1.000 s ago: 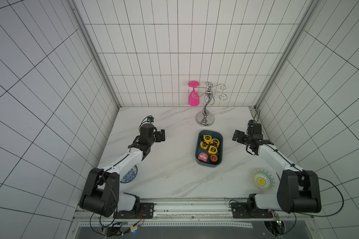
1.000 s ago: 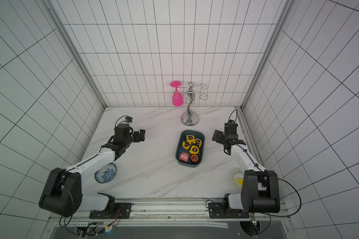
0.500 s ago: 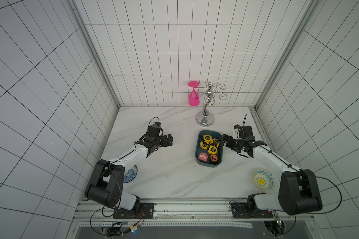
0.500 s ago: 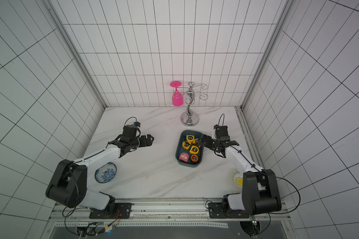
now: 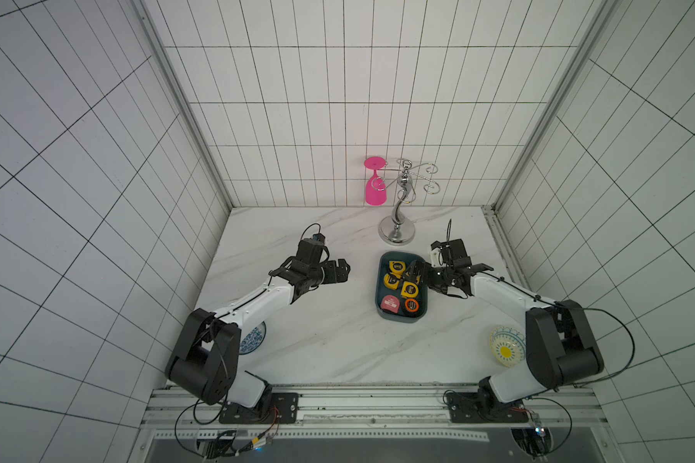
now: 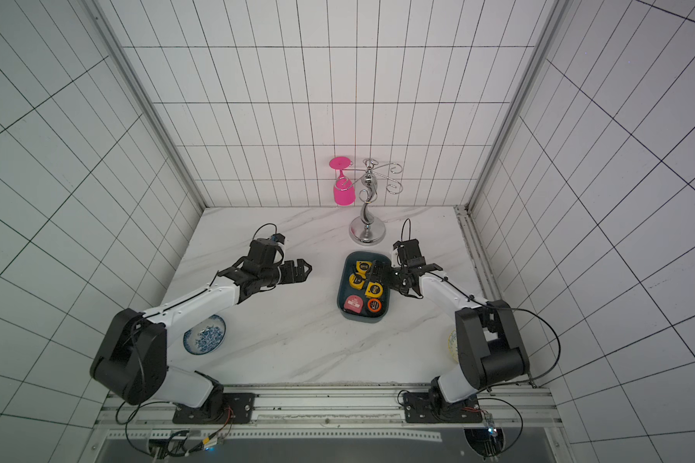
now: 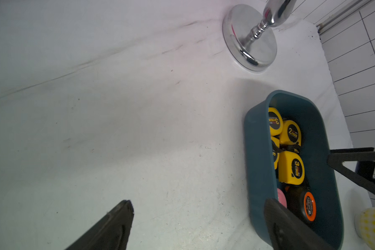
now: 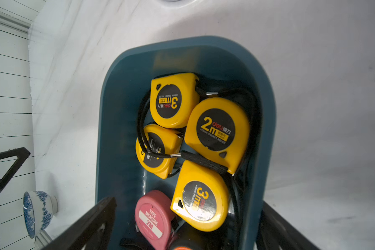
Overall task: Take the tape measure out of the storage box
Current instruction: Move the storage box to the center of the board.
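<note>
- Now, tabletop (image 5: 318,340): white marble, carries everything; task not yet begun in earnest, nothing is lifted.
- Chrome stand (image 5: 397,232), count one, beyond both sets of fingertips. One pink glass (image 5: 375,188) hangs upside down from it by its foot.
- Storage box (image 5: 378,288), count one, teal and lidless. It lies directly under the right fingers (image 5: 418,276) and a short way to the right of the left fingers (image 5: 340,272).
- Bowls, count two: blue-patterned bowl (image 6: 204,334) behind the left fingers, beside that arm; yellow bowl (image 5: 506,350) behind the right fingers, by that arm's base.
- Right fingers: spread wide, empty, hanging over the box. Judged: opened for a drop around one case.
- Left fingers: also spread wide and empty, over bare tabletop. Judged: moving in toward the box.
- Tape measures, count six, all inside the box, flat, faces up, packed touching: four yellow tape measures (image 8: 217,129), one pink tape measure (image 8: 154,216), one black-and-orange tape measure (image 7: 307,206).
- Black wrist cords (image 8: 204,160) cross the yellow cases; judged: a lift may drag a neighbour.
</note>
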Robot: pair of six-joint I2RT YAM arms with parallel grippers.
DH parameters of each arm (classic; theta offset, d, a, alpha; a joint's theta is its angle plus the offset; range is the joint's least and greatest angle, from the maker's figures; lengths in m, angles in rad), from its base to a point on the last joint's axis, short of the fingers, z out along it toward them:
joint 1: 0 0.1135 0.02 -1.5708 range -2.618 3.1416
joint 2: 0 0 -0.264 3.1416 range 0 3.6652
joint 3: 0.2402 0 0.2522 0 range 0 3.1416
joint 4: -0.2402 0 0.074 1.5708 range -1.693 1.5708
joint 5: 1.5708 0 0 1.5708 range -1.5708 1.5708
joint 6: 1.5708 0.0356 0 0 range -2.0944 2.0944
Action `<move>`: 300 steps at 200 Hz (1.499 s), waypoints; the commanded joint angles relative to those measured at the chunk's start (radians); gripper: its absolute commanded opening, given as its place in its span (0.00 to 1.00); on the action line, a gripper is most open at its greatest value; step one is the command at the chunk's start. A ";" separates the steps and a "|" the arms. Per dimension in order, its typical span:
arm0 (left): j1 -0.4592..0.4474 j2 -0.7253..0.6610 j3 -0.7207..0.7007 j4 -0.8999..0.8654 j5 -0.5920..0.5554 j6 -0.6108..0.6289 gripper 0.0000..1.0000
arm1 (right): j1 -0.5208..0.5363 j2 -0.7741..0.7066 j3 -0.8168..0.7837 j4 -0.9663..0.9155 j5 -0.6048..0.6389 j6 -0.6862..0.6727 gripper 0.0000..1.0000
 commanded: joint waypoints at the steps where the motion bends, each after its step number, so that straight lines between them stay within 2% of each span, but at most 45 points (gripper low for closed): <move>1: -0.039 0.033 0.050 -0.054 0.007 -0.014 0.98 | 0.041 0.029 0.076 0.015 -0.037 0.018 0.99; 43: -0.109 0.120 0.115 -0.122 0.013 -0.039 0.98 | 0.096 0.072 0.116 0.022 -0.041 0.027 0.99; 78: -0.151 0.219 0.181 -0.160 -0.026 -0.047 0.97 | 0.103 0.046 0.102 -0.003 0.001 0.016 0.99; 118: -0.167 0.334 0.275 -0.212 -0.097 -0.053 0.87 | 0.102 0.000 0.068 -0.037 0.039 -0.006 0.99; 150: -0.167 0.376 0.303 -0.236 -0.144 -0.062 0.82 | 0.100 -0.027 0.036 -0.041 0.054 -0.007 0.99; 190: -0.167 0.379 0.299 -0.284 -0.225 -0.078 0.80 | 0.093 -0.039 0.024 -0.044 0.062 -0.012 0.99; 241: -0.163 0.311 0.236 -0.335 -0.336 -0.107 0.80 | 0.089 -0.031 0.033 -0.045 0.054 -0.017 0.99; 300: -0.119 0.216 0.156 -0.393 -0.386 -0.127 0.80 | 0.089 -0.018 0.045 -0.043 0.045 -0.018 0.99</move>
